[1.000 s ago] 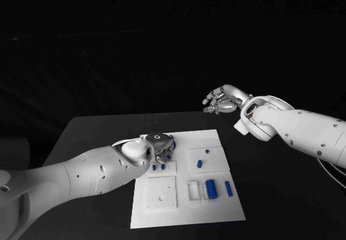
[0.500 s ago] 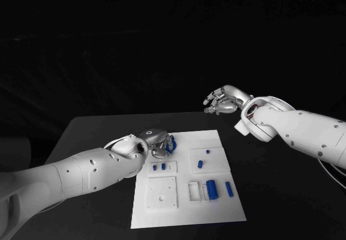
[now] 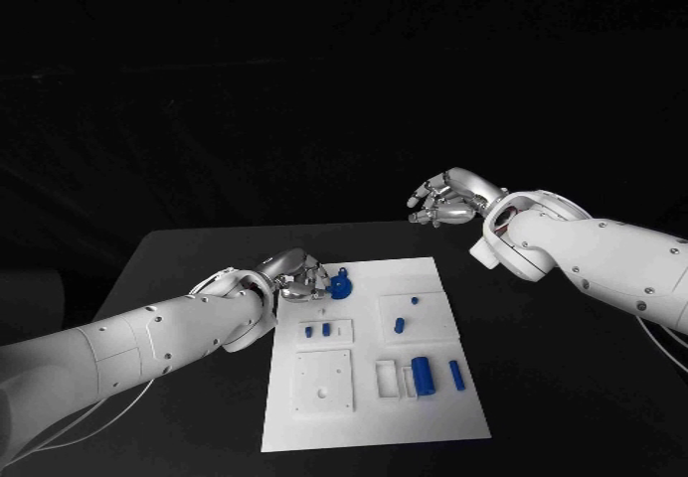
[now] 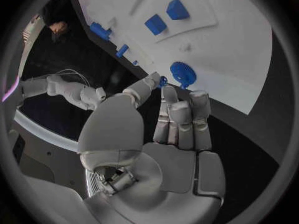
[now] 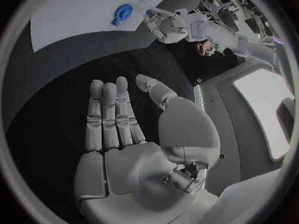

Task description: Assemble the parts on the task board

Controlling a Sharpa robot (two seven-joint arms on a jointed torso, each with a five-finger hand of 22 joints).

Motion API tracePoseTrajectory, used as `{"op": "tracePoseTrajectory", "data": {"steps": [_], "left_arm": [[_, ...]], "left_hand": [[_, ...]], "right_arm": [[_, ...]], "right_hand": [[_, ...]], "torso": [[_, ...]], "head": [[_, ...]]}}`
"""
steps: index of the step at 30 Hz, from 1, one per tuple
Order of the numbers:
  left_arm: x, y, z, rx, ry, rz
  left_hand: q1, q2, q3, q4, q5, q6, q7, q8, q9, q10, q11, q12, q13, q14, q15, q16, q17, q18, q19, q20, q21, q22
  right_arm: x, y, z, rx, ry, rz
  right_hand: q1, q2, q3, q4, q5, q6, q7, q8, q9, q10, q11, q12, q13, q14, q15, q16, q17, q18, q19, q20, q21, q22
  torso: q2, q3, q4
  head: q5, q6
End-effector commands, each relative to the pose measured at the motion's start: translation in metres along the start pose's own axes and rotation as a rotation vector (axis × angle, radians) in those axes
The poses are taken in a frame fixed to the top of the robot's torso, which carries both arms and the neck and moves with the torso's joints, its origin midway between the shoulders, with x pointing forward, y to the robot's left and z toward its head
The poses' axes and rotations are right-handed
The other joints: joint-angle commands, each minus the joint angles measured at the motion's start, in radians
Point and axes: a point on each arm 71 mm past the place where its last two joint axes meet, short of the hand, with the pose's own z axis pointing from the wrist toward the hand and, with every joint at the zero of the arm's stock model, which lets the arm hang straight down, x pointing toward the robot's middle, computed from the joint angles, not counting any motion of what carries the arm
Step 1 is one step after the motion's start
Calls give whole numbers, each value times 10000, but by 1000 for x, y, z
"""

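while right hand [image 3: 447, 199] hovers empty, blue gear [image 3: 341, 288] lies on task board [image 3: 430, 417].

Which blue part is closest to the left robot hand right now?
The small blue part between the left hand's thumb and fingertips, beside the round, toothed blue gear at the board's far-left corner. The other blue parts are small blocks and bars farther along the board.

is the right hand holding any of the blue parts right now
No, the right hand hangs raised beyond the task board, its fingers apart and holding nothing.
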Motion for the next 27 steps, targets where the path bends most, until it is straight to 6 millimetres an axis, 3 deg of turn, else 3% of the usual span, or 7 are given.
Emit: {"op": "tracePoseTrajectory", "data": {"steps": [1,15,27], "left_arm": [[-4,2,-3,402,-328,-1831],[-3,21,-15,450,-490,-3135],[18,31,-20,613,-276,-2554]], "left_hand": [[-90,33,-91,-27,-32,-33,1,-46,-13,15,36,-44,-9,-43,15,-41,28,9,-90,-727,15,27],[-114,239,-231,-216,30,7,-19,-58,-17,196,13,-33,38,-58,-8,23,154,18,-96,-754,182,167],[-85,333,-271,-381,88,12,-26,-85,-28,282,4,-10,101,-67,-18,62,240,36,-96,-775,331,230]], "right_arm": [[1,1,0,-103,37,-78],[0,0,0,-84,38,-71],[1,-1,-1,-58,48,-64]], "right_hand": [[-71,-3,-3,80,40,77,5,-55,-14,-86,-13,18,15,-21,-75,63,17,143,-21,-30,58,237],[-106,-4,-7,93,51,79,6,-56,-14,-87,-13,14,42,-20,-75,63,20,143,-22,-28,66,236],[-149,2,-1,109,92,80,5,-61,-14,-90,-14,4,84,-20,-75,62,25,143,-26,-29,77,235]], "torso": [[3,-7,0],[1,-2,-10],[7,-2,-21]], "head": [[20,-9],[66,-68],[39,-124]]}}
